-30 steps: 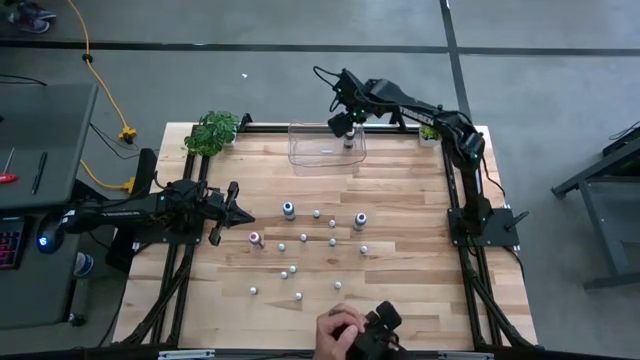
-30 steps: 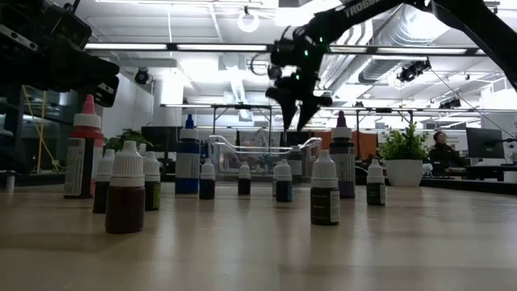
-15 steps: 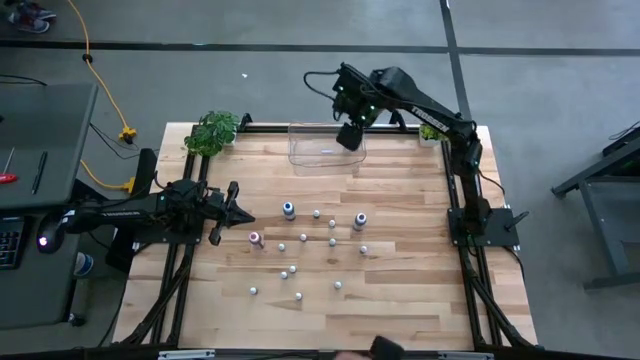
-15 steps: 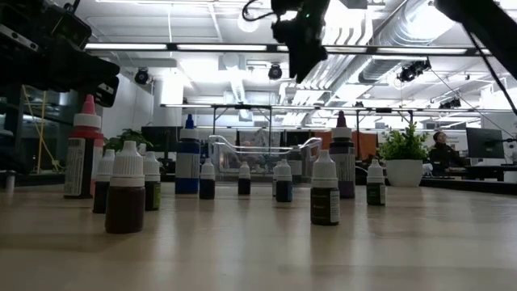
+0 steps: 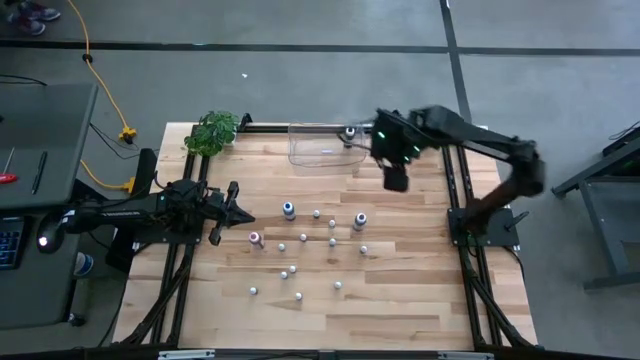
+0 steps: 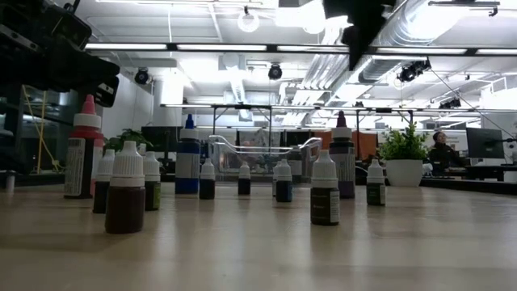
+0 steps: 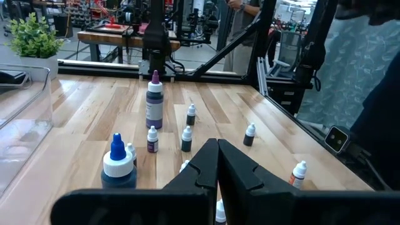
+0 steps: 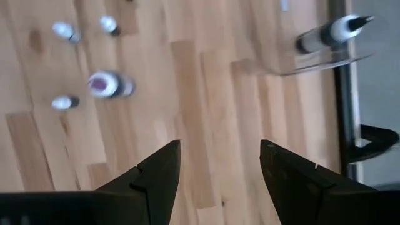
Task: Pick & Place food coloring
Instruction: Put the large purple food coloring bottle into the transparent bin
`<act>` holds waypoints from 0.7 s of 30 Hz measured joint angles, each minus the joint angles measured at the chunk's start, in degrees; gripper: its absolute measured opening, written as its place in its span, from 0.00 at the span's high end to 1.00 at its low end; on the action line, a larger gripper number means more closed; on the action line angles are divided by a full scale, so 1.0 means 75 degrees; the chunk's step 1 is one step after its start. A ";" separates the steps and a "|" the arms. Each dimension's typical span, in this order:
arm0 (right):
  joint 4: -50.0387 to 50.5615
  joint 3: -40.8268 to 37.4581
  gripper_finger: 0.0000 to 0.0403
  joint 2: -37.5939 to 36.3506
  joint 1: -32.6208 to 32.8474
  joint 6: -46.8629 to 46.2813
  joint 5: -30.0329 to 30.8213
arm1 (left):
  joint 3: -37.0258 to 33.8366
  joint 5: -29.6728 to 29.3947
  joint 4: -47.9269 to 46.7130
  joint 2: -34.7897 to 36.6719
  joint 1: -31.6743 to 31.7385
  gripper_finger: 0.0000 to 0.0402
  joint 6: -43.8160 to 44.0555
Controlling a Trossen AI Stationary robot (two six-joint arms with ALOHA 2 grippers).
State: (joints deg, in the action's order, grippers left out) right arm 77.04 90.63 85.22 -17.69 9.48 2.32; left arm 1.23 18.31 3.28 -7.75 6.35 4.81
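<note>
The food coloring bottles stand upright in a loose cluster mid-table: a blue one (image 5: 289, 209), a pink one (image 5: 255, 238), a purple one (image 5: 360, 220) and several small whitish ones (image 5: 303, 238). One more bottle (image 8: 331, 34) stands upright in the clear bin (image 5: 325, 145), at its right end. My right gripper (image 5: 395, 178) hangs open, high above the bare table right of the bin and far-right of the cluster. My left gripper (image 5: 235, 205) is shut, level at the table's left and pointing at the cluster.
A potted plant (image 5: 212, 131) sits at the far left corner and a small one (image 5: 430, 131) at the far right. The bin stands along the far edge. Bare wood lies between bin and bottles and along the near edge. A person stands beyond the table (image 7: 247, 9).
My right gripper has risen out of the bin and swung toward the table's right and near side, now high over bare wood. A bottle stays standing in the bin. A person's hand at the near edge has withdrawn from view.
</note>
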 joint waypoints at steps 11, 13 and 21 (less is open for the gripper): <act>-0.1447 -0.3973 0.48 -0.2810 0.0811 -0.0062 -0.0210 | 0.0000 0.0001 0.0000 0.0000 0.0000 0.99 -0.0001; -0.1683 -0.4292 0.48 -0.2966 0.1000 -0.0062 -0.0305 | 0.0000 0.0003 0.0002 0.0000 0.0000 0.99 -0.0001; -0.1900 -0.3996 0.48 -0.2308 0.1690 0.0080 -0.0421 | -0.0003 0.0003 0.0000 0.0000 0.0000 0.99 -0.0001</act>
State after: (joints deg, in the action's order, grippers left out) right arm 62.79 60.66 67.91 -5.01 10.09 -0.84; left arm 1.21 18.33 3.28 -7.75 6.35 4.80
